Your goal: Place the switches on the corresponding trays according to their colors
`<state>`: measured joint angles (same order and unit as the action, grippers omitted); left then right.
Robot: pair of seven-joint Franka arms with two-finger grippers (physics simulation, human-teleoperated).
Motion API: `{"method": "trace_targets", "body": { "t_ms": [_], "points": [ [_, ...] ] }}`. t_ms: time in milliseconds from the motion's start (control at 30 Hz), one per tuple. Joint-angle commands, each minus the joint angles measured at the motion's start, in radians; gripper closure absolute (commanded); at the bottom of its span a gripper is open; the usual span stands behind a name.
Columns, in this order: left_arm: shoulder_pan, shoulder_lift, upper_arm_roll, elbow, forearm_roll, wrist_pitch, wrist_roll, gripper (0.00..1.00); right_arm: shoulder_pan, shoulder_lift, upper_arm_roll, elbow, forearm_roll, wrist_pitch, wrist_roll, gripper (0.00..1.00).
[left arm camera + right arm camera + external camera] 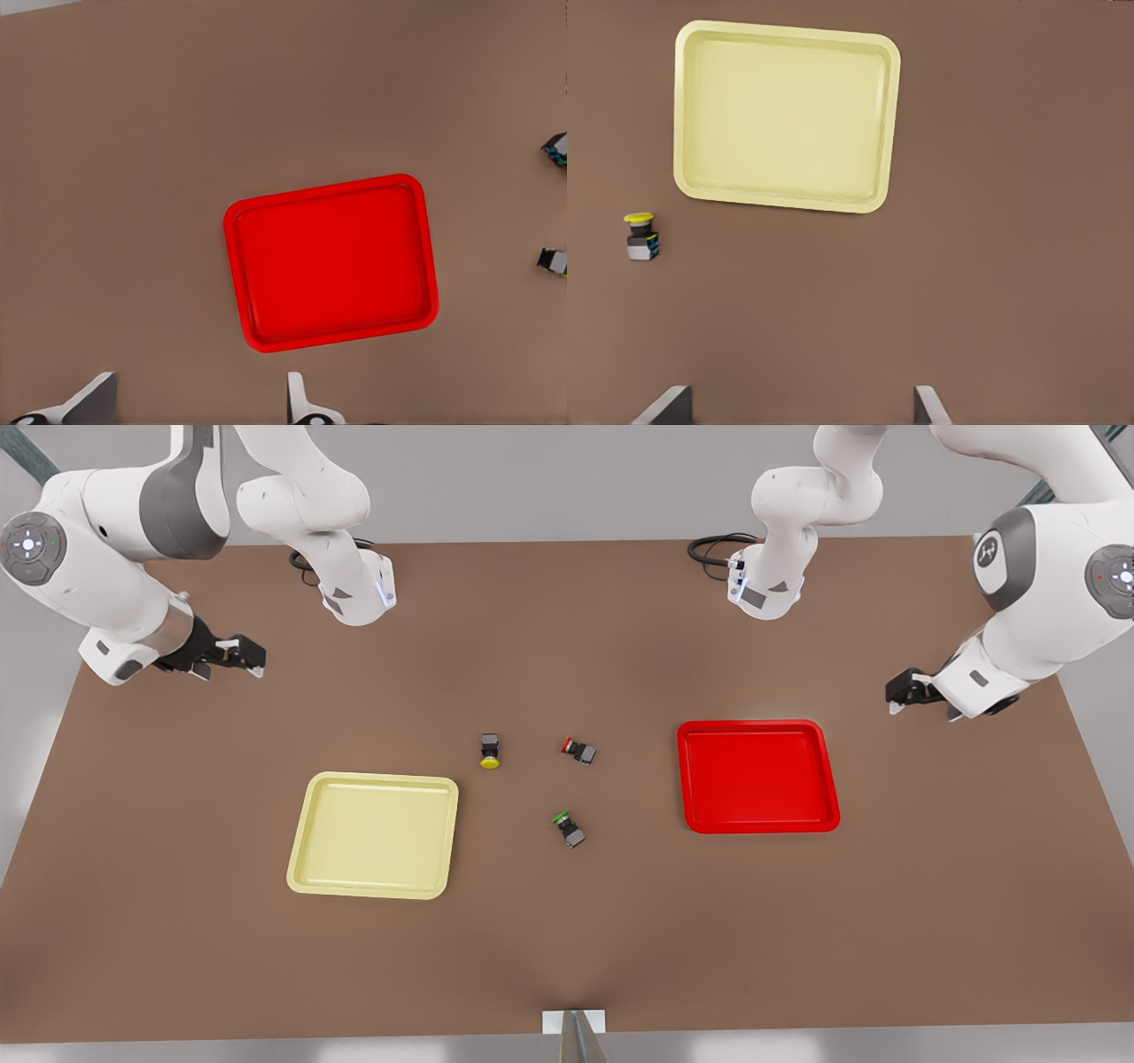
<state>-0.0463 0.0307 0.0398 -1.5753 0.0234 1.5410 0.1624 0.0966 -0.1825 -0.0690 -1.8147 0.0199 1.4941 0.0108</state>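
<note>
While all three switches lie loose on the brown table (177,974), no pick has begun. The yellow switch (490,751) sits near the middle, just beyond the far right corner of the yellow tray (373,834); the red switch (578,749) lies tipped beside it, well short of the red tray (757,776). A green switch (569,828) rests nearer the camera.

The left gripper (897,693) hangs at the front view's right, beyond the red tray, jaws spread wide and empty. The right gripper (251,657) hovers at the front view's left, likewise gaping and holding nothing.

The next move probably calls for each arm to descend over the switch nearest it, aligning its fingers across the small body.
</note>
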Motion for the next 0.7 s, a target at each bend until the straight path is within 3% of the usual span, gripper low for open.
{"method": "trace_targets", "body": {
  "t_ms": [0,133,200,333,533,667],
  "points": [
    [-0.009,0.000,0.000,-0.002,0.001,0.002,0.003,0.00,0.000,0.000,0.000,0.000,0.000,0.000,0.000,0.00],
    [-0.015,0.009,-0.015,-0.040,0.010,0.007,-0.023,0.00,0.000,0.003,0.000,0.005,0.002,0.000,0.000,0.00],
    [-0.015,0.047,-0.123,-0.043,0.003,0.007,-0.040,0.00,0.006,0.020,0.038,0.023,0.024,0.002,0.041,0.00],
    [-0.036,0.130,-0.301,-0.035,0.001,0.028,-0.337,0.00,0.006,0.110,0.208,0.080,0.155,0.040,0.219,0.00],
    [-0.156,0.265,-0.397,-0.124,0.000,0.278,-1.343,0.00,0.008,0.319,0.583,0.110,0.169,0.256,0.641,0.00],
    [-0.195,0.324,-0.419,-0.239,0.010,0.533,-1.807,0.00,0.080,0.368,0.607,0.032,0.167,0.414,0.701,0.00]
  ]
}}
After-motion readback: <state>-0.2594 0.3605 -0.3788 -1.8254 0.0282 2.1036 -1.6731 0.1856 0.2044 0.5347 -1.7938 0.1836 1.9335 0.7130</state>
